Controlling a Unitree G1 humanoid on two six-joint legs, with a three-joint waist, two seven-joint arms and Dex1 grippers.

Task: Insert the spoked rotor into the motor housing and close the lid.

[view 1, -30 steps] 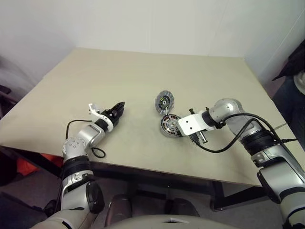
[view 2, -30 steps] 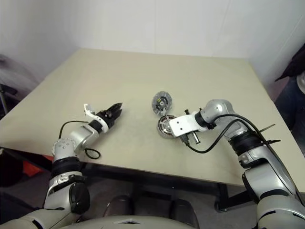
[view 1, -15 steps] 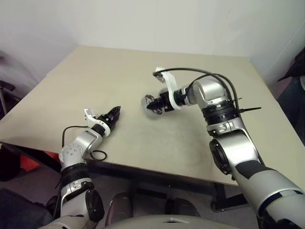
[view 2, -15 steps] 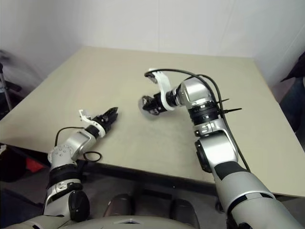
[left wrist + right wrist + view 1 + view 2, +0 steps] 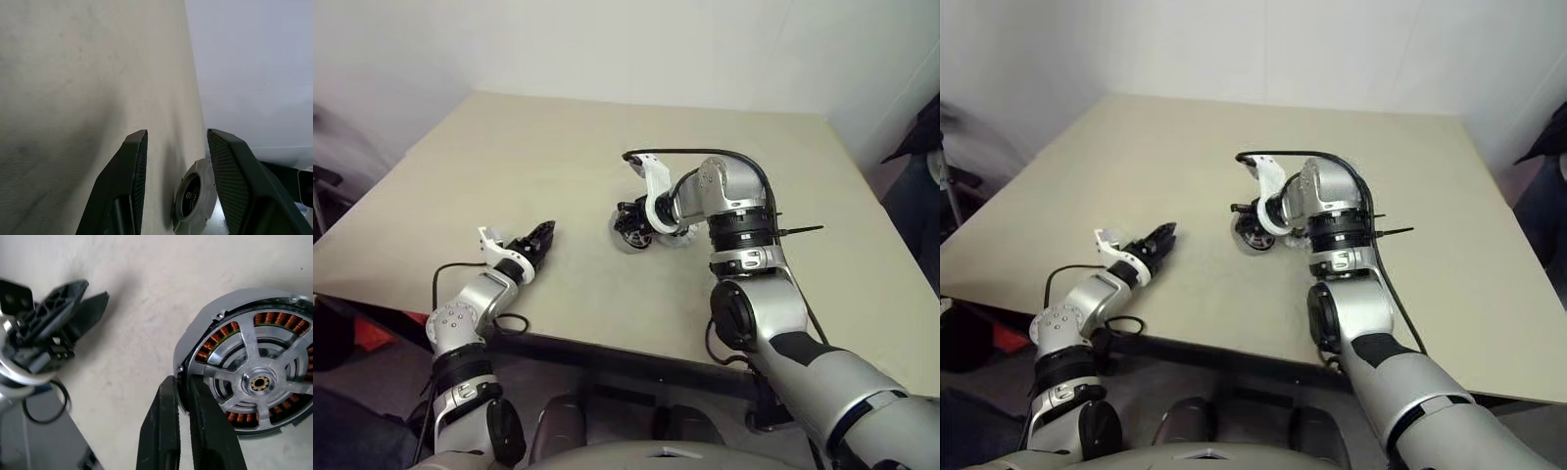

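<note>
The beige table [image 5: 509, 166] takes up most of the scene, with two robot arms reaching over it; the right arm bends back across the middle of the tabletop, the left lies low near the front edge.

One motor housing [image 5: 254, 382] is in sight, tilted up on its edge just left of the table's centre; it is a short round metal cylinder with a pale grey outer shell, a ring of copper-brown windings inside, and a silvery spoked piece with a small brass-coloured hub sitting in the middle, so the spoked rotor [image 5: 259, 382] appears seated within it; no lettering or marking can be read on it.

The right gripper [image 5: 183, 404] has its two black fingers pinched together on the housing's rim, holding it.

The left gripper [image 5: 176, 161] stands partly parted with nothing between its fingers, pointing towards the housing and well apart from it; the housing's grey back shows between them in the left wrist view.
</note>
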